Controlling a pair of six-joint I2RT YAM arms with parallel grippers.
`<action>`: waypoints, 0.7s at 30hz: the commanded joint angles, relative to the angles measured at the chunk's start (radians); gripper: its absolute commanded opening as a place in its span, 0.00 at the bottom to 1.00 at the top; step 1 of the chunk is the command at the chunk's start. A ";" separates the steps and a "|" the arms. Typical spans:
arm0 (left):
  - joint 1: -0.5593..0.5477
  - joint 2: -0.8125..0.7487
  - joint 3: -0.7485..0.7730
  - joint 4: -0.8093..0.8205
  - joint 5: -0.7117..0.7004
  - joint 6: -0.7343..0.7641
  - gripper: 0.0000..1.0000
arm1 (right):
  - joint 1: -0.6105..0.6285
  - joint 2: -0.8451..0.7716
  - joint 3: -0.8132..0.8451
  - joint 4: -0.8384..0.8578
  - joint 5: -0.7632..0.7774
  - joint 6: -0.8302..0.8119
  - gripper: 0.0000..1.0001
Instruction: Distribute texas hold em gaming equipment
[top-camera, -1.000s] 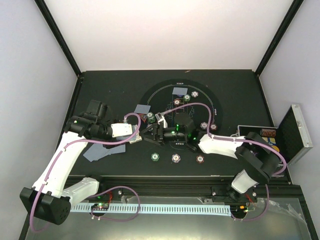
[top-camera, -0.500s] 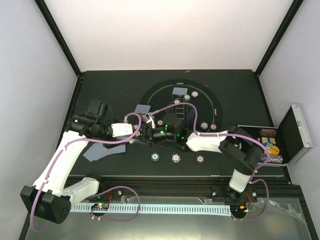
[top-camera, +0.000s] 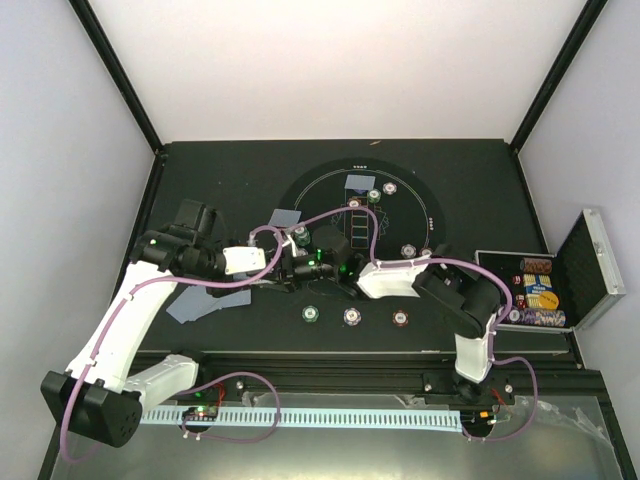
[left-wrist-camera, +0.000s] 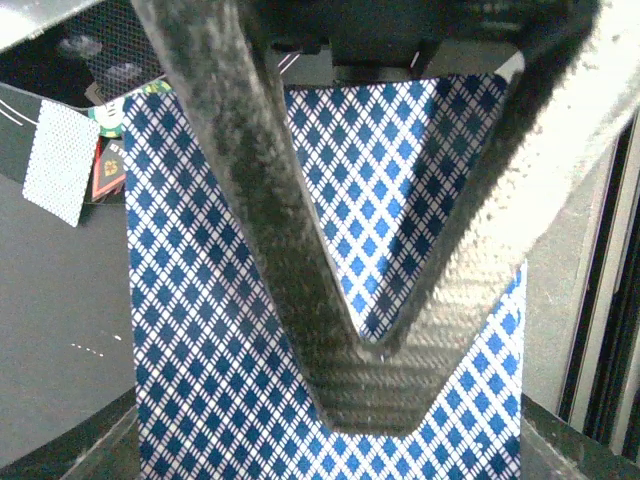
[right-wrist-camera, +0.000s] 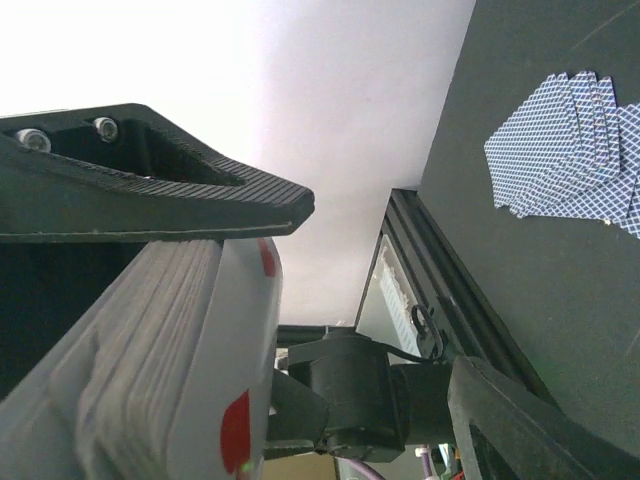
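My left gripper is shut on a deck of playing cards with blue-diamond backs; one V-shaped finger lies over the top card. My right gripper is open and meets the left one over the mat. In the right wrist view the deck's white edge lies just under its upper finger. Green, purple-white and red-brown chips lie in a row nearer the arms. A spread of cards lies left of it and also shows in the right wrist view.
More chips and single cards lie on the round black mat. The open silver case holding chips stands at the right edge. A black rail runs along the near edge. White walls enclose the table.
My right arm has swung left, bringing its gripper up to the left gripper and the deck. The left arm has barely moved.
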 joint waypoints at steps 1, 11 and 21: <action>0.002 -0.008 0.010 -0.012 0.020 0.018 0.02 | -0.025 0.005 -0.059 0.071 -0.008 0.017 0.67; 0.002 -0.008 0.016 -0.011 0.022 0.016 0.02 | -0.071 -0.043 -0.162 0.078 0.012 -0.001 0.53; 0.002 -0.013 0.010 -0.014 0.018 0.023 0.02 | -0.080 -0.104 -0.134 -0.037 0.025 -0.067 0.41</action>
